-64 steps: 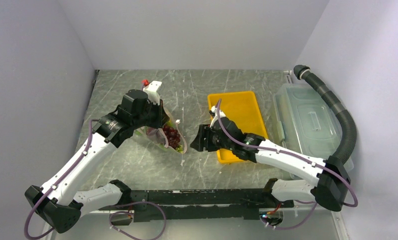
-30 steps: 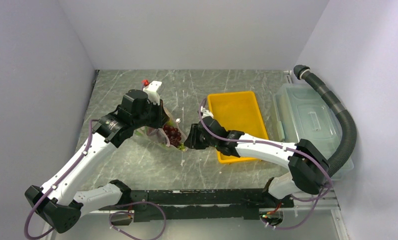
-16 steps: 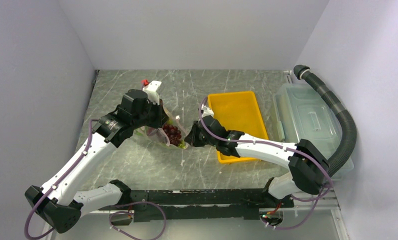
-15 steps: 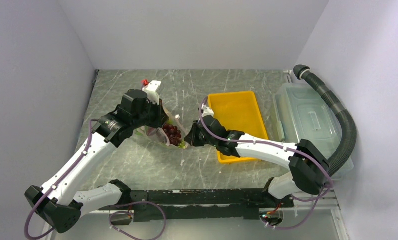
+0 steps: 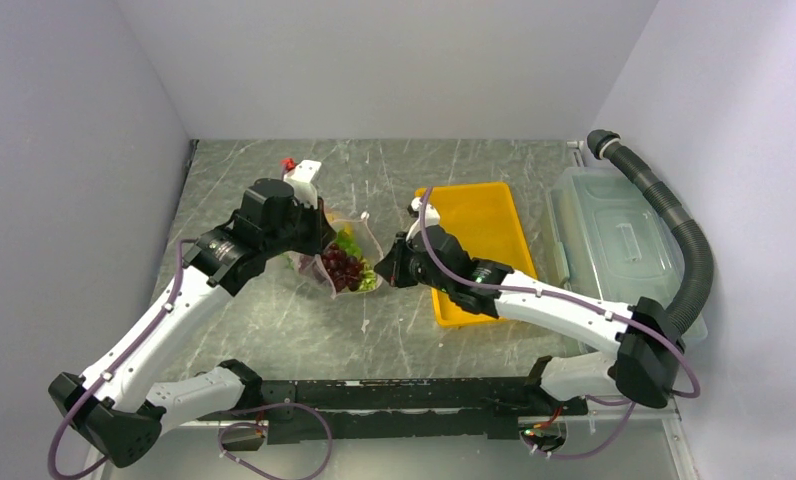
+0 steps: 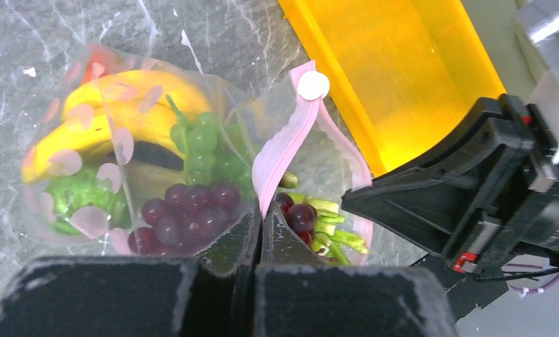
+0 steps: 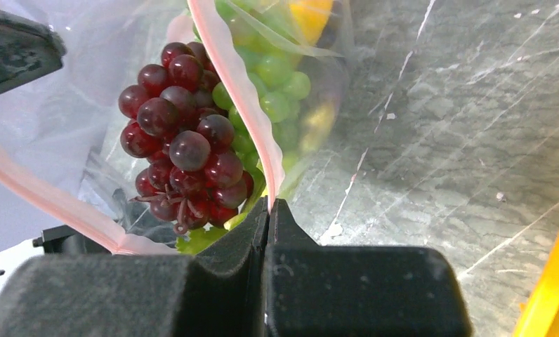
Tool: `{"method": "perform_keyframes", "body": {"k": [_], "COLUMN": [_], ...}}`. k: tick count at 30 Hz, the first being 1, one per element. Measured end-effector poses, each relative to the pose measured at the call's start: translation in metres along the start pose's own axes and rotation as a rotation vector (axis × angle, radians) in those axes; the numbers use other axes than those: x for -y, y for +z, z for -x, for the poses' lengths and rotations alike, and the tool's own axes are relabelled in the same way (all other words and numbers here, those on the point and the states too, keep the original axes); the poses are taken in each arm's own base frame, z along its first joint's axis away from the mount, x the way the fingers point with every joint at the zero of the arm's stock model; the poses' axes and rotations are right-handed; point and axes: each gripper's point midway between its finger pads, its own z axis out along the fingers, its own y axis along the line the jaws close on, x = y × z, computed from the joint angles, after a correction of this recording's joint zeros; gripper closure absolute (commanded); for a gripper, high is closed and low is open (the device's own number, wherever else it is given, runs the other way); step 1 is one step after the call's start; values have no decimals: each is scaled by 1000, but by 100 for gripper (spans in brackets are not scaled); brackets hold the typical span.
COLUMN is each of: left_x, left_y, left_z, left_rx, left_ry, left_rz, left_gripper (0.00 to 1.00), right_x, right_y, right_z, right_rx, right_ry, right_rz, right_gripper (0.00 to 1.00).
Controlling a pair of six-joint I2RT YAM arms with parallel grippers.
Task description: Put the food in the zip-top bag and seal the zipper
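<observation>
Lab cell: plain white walls (image 5: pixel 394 70)

You have no readable text, brand, number or sign in any of these views. The one small red-and-white tag (image 6: pixel 466 262) on the black housing just behind the right hand (image 5: pixel 386 268) is too blurred to make out.

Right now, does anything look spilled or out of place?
Nothing spilled. The clear floppy plastic bag gapes open, its pink zipper strip unsealed, the purple grape bunch bulging at the mouth. The left pincer and right pincer each pinch that strip.
</observation>
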Motion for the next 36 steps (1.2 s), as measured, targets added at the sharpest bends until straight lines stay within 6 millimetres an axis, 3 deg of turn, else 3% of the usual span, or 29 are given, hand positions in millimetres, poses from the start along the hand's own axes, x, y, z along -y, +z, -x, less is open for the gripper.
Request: {"method": "perform_keyframes", "body": {"k": [12,18,27,31,36], "left_x": [2,21,56,57,35], "left_y": [-28,-58,-98,-85,-30], "left_z": [5,16,44,33,-24], "left_rx": [15,-4,12,-9,-197], "left_ry": [16,18,22,-4,-78], "left_rz": [-4,-78,-216,-237,-163], "left_gripper": [100,100,97,100,100], "right_x": [-35,-55,-106,-104,-60], "right_y": [-44,-68,-119,-115,-64], "right_z": [46,65,115,114,59], "right_rx": [20,13,63,56,-109], "right_ry": [-102,-154,-203,-208,-216], "right_rz": [29,66,176,164,34], "right_gripper": [100,100,100,100,100]}}
